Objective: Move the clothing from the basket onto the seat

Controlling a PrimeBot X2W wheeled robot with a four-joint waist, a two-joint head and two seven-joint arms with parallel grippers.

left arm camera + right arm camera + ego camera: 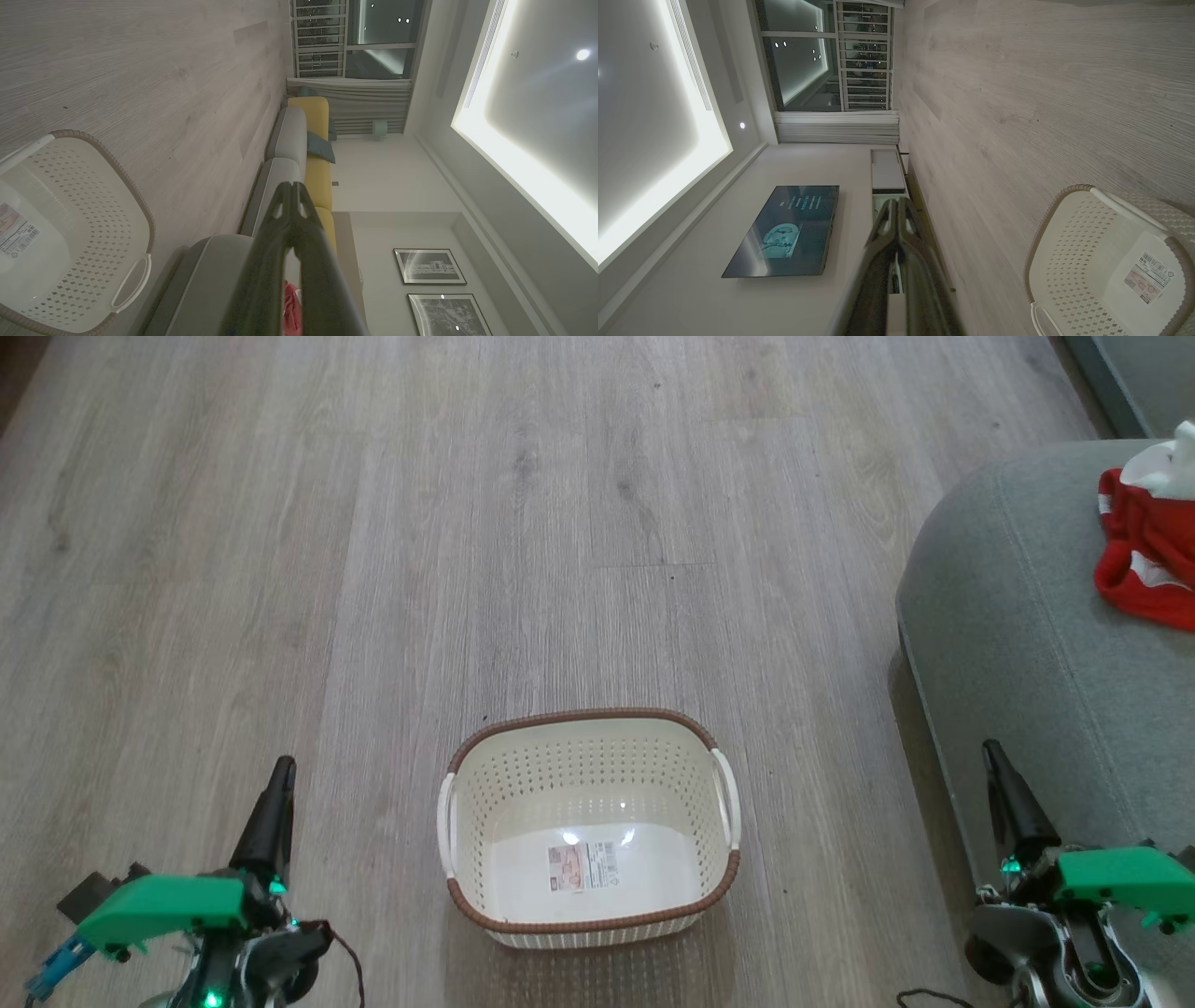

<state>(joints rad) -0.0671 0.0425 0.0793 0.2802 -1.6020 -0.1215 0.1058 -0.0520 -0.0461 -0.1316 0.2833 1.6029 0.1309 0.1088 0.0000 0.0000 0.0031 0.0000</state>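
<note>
My left hand (281, 773) sits low at the left of the head view, its two dark fingers pressed together at the tips and gripping nothing, pointing out over the grey wooden floor (523, 504). My right hand (993, 754) is at the lower right, closed just the same and carrying nothing, its fingers showing against the near side of the seat (1018, 616). The basket (586, 715) stands upright on the floor between my two hands, apart from both, and the paper label (583, 866) shows plainly on its white bottom. The clothing (1150, 565) lies crumpled on top of the seat at the right edge of the head view, red with white parts, well apart from the basket and from both of my hands. In my left wrist view a sliver of that red fabric shows through the slit lower down between my fingers, with the seat's rounded corner beside it and the basket at the lower left. In my right wrist view the basket lies at the lower right, and a wall screen (784, 233) hangs beyond my closed fingertips.
</note>
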